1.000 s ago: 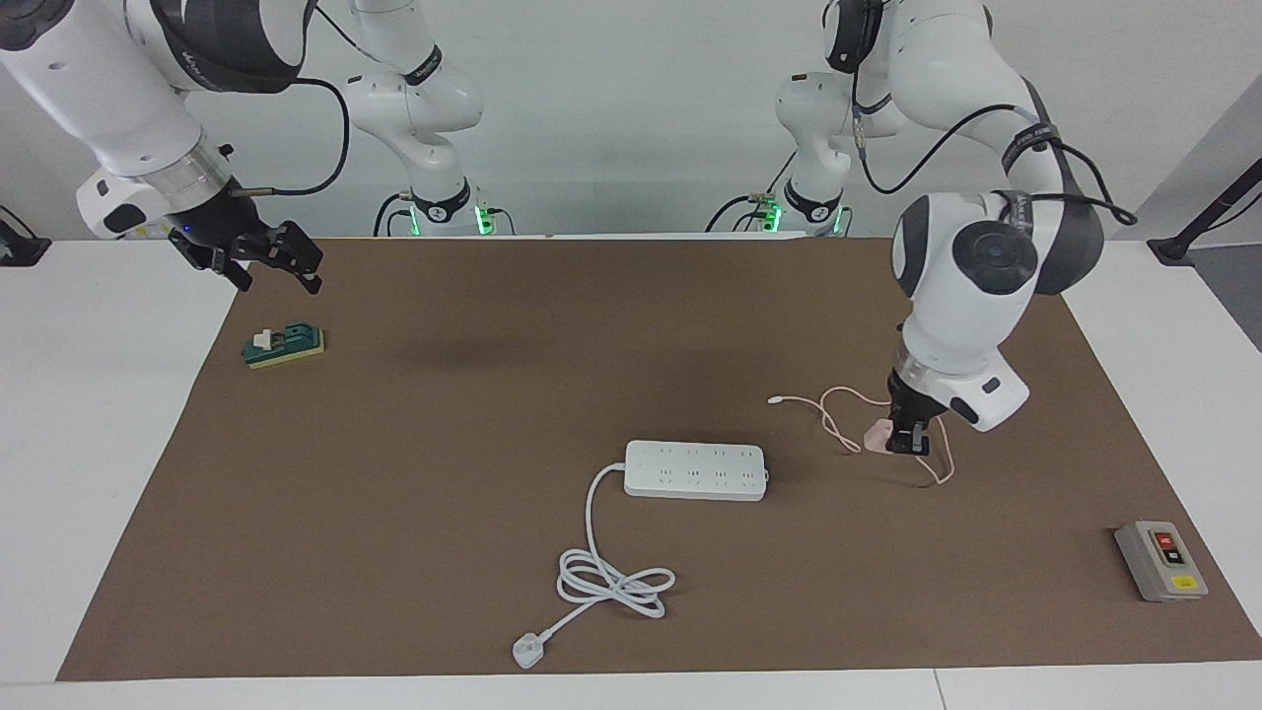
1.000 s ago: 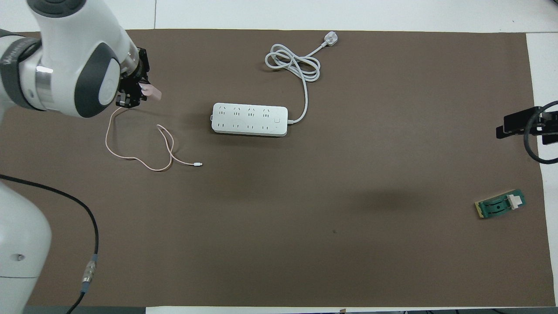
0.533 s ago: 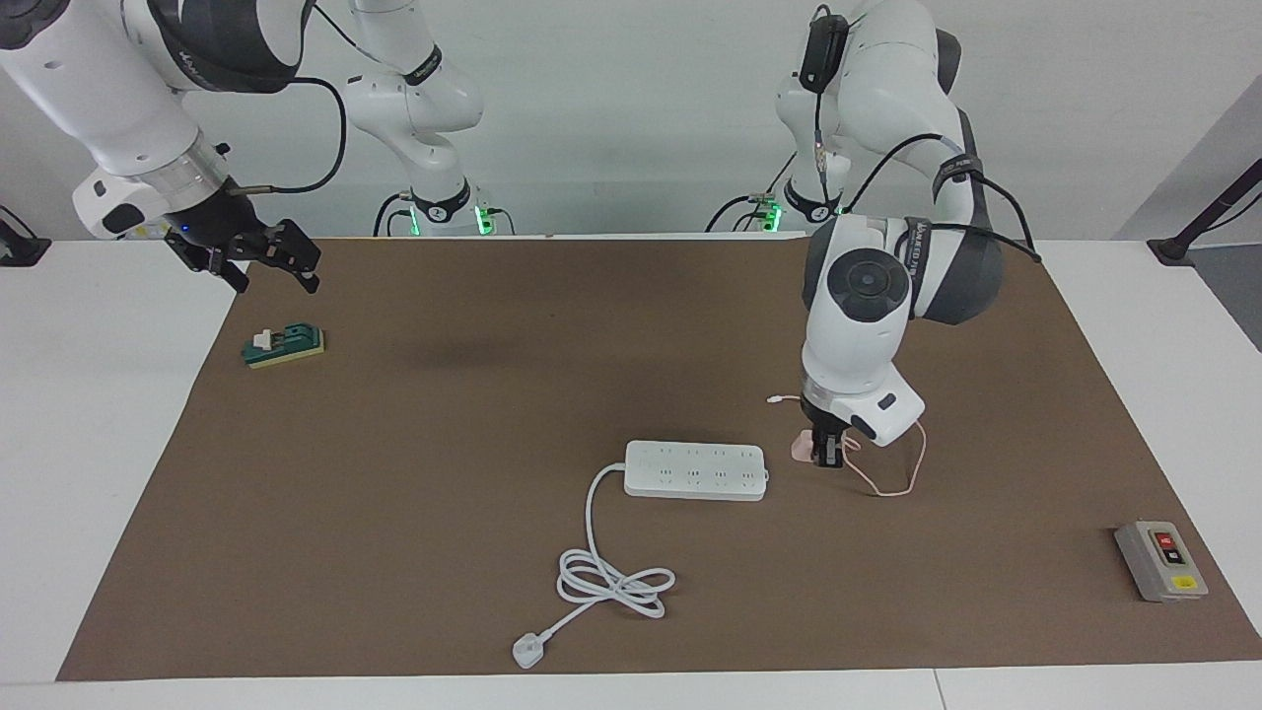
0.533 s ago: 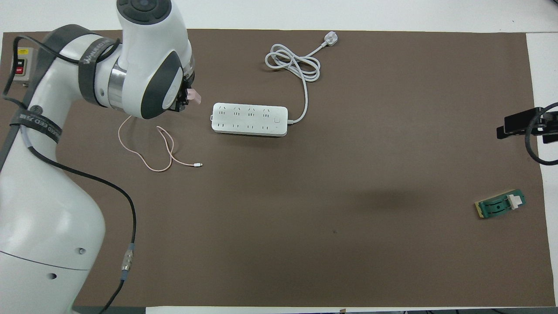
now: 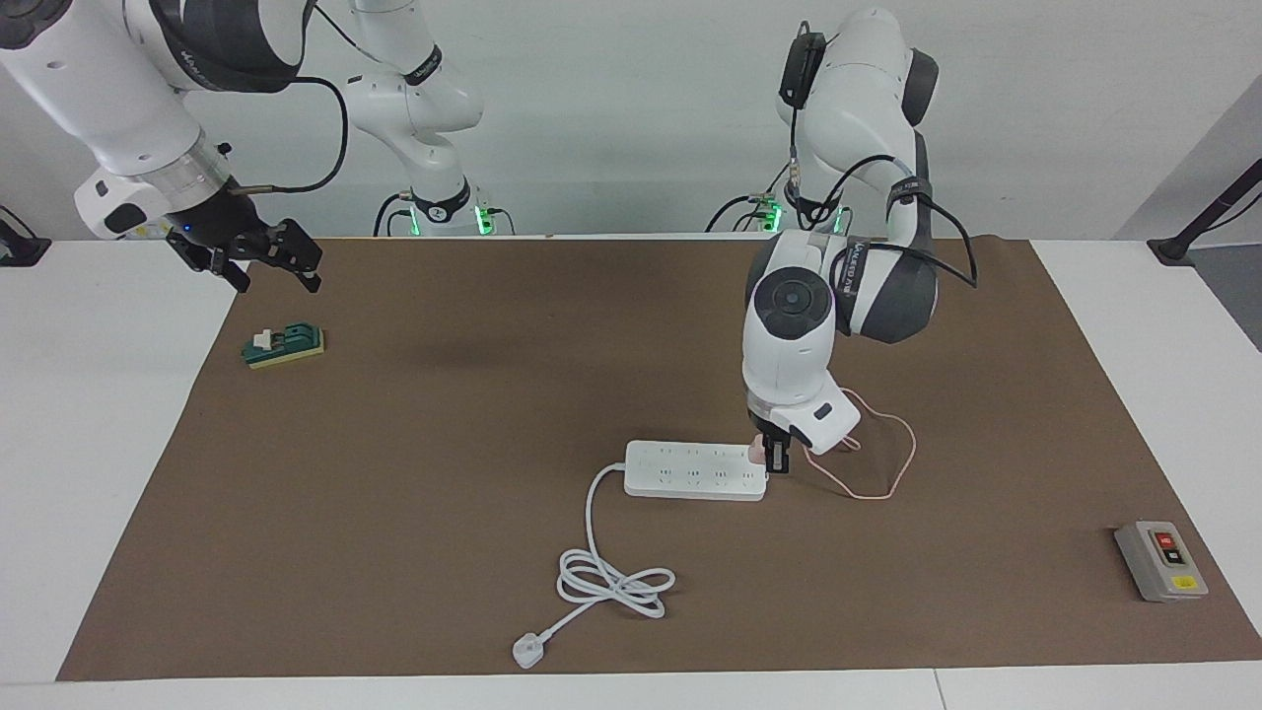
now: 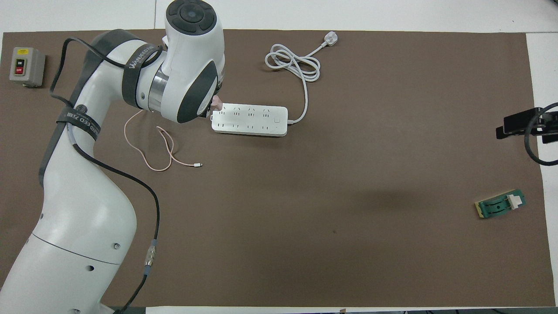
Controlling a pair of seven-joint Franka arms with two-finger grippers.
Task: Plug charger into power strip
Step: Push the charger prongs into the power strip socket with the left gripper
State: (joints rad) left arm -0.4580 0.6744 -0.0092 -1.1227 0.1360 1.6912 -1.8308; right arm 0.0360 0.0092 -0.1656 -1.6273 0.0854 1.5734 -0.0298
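Observation:
The pale-pink charger (image 5: pixel 756 450) (image 6: pixel 216 104) is held in my left gripper (image 5: pixel 776 461), whose fingers are shut on it. It hangs at the end of the white power strip (image 5: pixel 695 469) (image 6: pixel 250 120) that is toward the left arm's end of the table. Whether the charger touches the strip I cannot tell. Its thin pink cable (image 5: pixel 892 463) (image 6: pixel 146 146) trails in loops on the mat and ends in a small white connector (image 6: pixel 198 164). From overhead the left arm hides its own fingers. My right gripper (image 5: pixel 278 279) waits open, above the middle of the mat's edge at the right arm's end.
The strip's thick white cord (image 5: pixel 611 577) coils to a three-pin plug (image 5: pixel 527 651) (image 6: pixel 331 39) farther from the robots. A grey switch box (image 5: pixel 1160 560) (image 6: pixel 26 66) sits at the left arm's end. A small green part (image 5: pixel 284 345) (image 6: pixel 501 205) lies below the right gripper.
My left gripper has carried the charger sideways across the mat to the end of the power strip, dragging only the cable's nearest stretch along. The right arm has stayed put.

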